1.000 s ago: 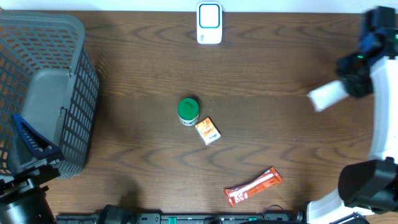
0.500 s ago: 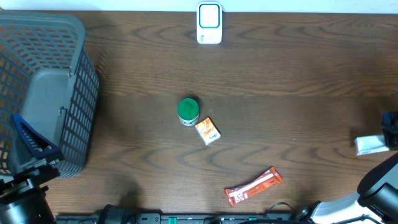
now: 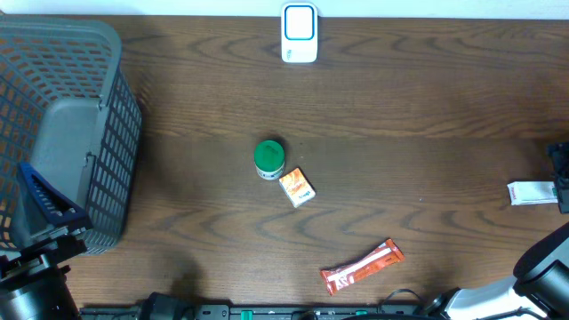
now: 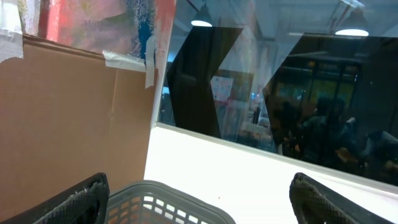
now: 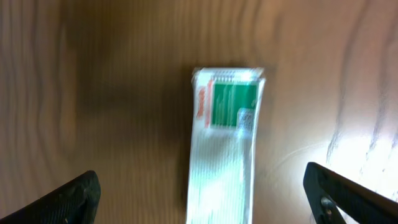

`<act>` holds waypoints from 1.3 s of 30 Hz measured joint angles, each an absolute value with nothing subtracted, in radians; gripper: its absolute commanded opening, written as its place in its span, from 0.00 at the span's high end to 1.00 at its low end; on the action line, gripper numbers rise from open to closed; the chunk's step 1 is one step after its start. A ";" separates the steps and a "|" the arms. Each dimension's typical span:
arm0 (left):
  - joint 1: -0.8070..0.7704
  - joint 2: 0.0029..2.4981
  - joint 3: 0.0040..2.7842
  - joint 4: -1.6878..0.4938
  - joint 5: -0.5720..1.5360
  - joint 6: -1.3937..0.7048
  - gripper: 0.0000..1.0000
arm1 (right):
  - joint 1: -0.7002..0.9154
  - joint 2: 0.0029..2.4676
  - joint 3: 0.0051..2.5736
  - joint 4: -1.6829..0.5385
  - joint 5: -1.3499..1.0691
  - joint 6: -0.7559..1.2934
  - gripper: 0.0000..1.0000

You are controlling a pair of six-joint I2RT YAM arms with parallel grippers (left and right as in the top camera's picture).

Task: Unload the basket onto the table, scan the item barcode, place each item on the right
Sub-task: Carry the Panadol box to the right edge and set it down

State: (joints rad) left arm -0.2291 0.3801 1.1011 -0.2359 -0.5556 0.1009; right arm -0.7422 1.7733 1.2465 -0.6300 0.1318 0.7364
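A white carton with a green and red printed end lies flat on the wooden table at its far right edge. My right gripper stands open directly over it, one dark finger on each side and neither touching it; in the overhead view only a bit of this gripper shows at the frame's edge. The white and blue barcode scanner stands at the back middle. My left gripper is open and empty, pointing up over the basket's rim.
A grey mesh basket fills the left side, with the left arm beside its near corner. Mid-table stand a green-lidded jar and a small orange box. A red-orange wrapper lies near the front.
The right arm swung the white carton from the back right down to the table's right edge, then opened and let it go. The left arm has not moved.
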 measured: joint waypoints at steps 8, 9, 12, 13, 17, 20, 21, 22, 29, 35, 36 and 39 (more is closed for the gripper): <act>-0.229 0.380 1.101 -0.256 -0.556 0.101 0.09 | -0.701 1.565 1.324 -0.794 -0.075 0.631 0.01; -0.229 0.380 1.101 -0.257 -0.556 0.101 0.09 | -0.662 1.498 1.336 -0.860 -0.115 0.621 0.01; -0.229 0.380 1.101 -0.257 -0.556 0.101 0.09 | -0.585 1.427 1.352 -1.044 -0.212 0.597 0.01; -0.229 0.380 1.101 -0.258 -0.556 0.101 0.09 | -0.564 1.418 1.351 -1.089 -0.241 0.588 0.01; -0.229 0.380 1.101 -0.258 -0.556 0.101 0.09 | -0.451 1.420 1.335 -1.296 -0.356 0.501 0.01; -0.229 0.380 1.101 -0.258 -0.556 0.101 0.09 | -0.368 1.422 1.288 -1.380 -0.414 0.386 0.01; -0.229 0.380 1.101 -0.258 -0.557 0.101 0.09 | -0.353 1.422 1.267 -1.389 -0.432 0.355 0.01; -0.229 0.380 1.101 -0.258 -0.557 0.101 0.09 | -0.340 1.423 1.243 -1.390 -0.448 0.323 0.01; -0.229 0.380 1.101 -0.258 -0.557 0.101 0.09 | -0.313 1.432 0.874 -1.195 -0.607 0.150 0.01; -0.229 0.380 1.101 -0.258 -0.559 0.101 0.09 | -0.312 1.433 0.682 -1.028 -0.630 0.187 0.01; -0.229 0.380 1.101 -0.258 -0.559 0.101 0.09 | -0.312 1.433 0.670 -1.024 -0.625 0.194 0.01; -0.229 0.380 1.101 -0.257 -0.559 0.101 0.09 | -0.312 1.433 0.607 -0.992 -0.596 0.220 0.01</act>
State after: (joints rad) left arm -0.2291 0.3801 1.1011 -0.2569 -0.5594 0.1005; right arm -0.3119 1.4330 0.6071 -0.9916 -0.5957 0.2195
